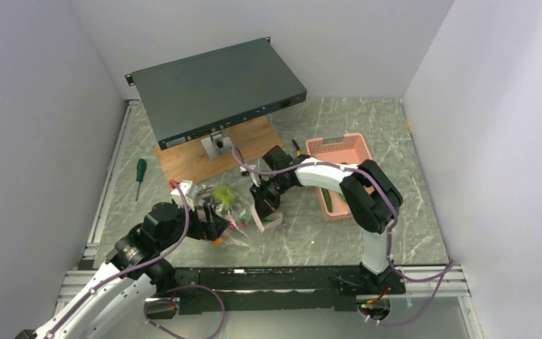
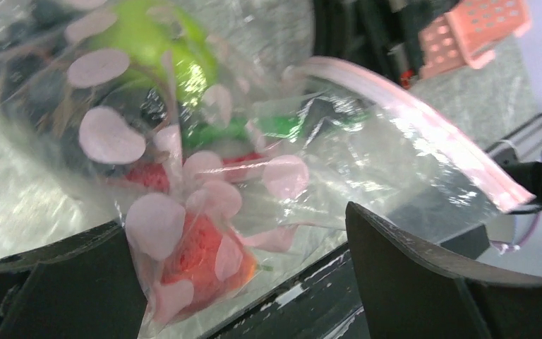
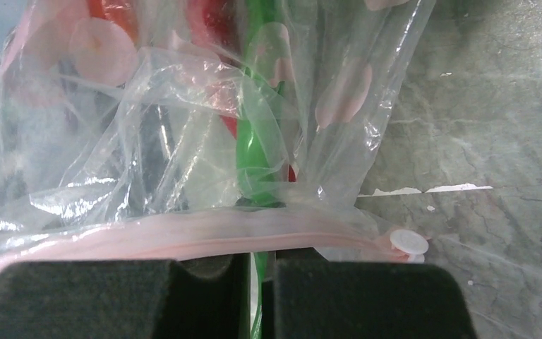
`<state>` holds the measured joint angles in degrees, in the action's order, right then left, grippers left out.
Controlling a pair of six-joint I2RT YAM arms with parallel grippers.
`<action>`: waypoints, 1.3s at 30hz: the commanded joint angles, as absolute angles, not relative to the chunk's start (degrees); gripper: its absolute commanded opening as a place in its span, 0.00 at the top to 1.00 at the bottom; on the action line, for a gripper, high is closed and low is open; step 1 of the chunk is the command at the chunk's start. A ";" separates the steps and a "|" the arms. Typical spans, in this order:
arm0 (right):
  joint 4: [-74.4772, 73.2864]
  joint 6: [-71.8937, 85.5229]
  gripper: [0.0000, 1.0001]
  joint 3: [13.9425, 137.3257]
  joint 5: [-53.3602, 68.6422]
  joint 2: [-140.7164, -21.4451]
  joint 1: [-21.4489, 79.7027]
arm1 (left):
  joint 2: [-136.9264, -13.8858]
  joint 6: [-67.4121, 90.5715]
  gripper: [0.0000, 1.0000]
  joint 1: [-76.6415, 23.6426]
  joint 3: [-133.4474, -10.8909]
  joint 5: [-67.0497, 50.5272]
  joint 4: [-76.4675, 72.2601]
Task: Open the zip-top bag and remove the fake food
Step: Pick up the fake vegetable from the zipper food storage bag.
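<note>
The zip-top bag (image 1: 243, 217), clear with pinkish dots, lies on the table between both grippers. Inside it are a green apple (image 1: 224, 194), a red piece (image 2: 197, 254), dark grapes (image 2: 35, 78) and a long green pod (image 3: 254, 148). My right gripper (image 1: 262, 210) is shut on the green pod, reaching into the bag's open mouth past its pink zip strip (image 3: 183, 236), with plastic and green showing in the narrow gap (image 3: 254, 268). The white slider (image 3: 409, 242) sits at the strip's right end. My left gripper (image 1: 215, 227) is open, its jaws wide apart either side of the bag's corner (image 2: 247, 282).
A pink slotted basket (image 1: 335, 138) stands right of the bag, partly under my right arm, with a green pod (image 1: 329, 201) in it. A dark flat device (image 1: 219, 88) rests on a wooden board (image 1: 190, 159) behind. A green-handled screwdriver (image 1: 140, 173) lies at the left.
</note>
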<state>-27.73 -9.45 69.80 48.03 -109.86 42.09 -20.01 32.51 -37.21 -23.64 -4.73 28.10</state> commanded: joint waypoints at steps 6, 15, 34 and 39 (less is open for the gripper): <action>-20.37 -5.39 1.00 65.19 47.76 -102.18 40.93 | -19.57 42.52 0.00 -38.57 -29.81 11.02 42.53; -9.67 0.68 1.00 56.41 35.33 -98.28 41.30 | -20.50 40.94 0.00 -38.61 -32.28 3.15 37.05; -5.27 3.70 1.00 52.74 32.78 -94.58 42.99 | -52.73 45.25 0.01 -62.25 -49.62 22.44 32.86; -5.46 3.49 1.00 52.73 33.50 -94.06 42.96 | -62.72 44.45 0.27 -64.28 -55.21 25.37 38.38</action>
